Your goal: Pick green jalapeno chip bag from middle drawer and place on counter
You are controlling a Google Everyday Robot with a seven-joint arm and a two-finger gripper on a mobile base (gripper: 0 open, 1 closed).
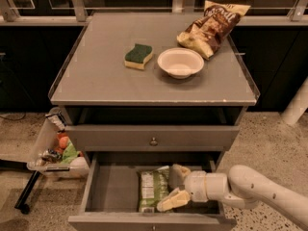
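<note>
Your gripper (174,187) was low in the open drawer (113,189), at its right side, on the end of a white arm (250,189) that reached in from the right. Its two fingers were spread apart, one far and one near, right at the right edge of the green bag (151,189). You could not tell if they touched it. The green bag lay flat on the drawer floor, near the middle. A shut drawer (153,137) sat just above. Up on the counter (106,76) you had a sponge (138,55), a white bowl (180,62) just right of it, and a brown bag (211,28) at the far right. A clear bin (53,148) of small things hung on the left side
</note>
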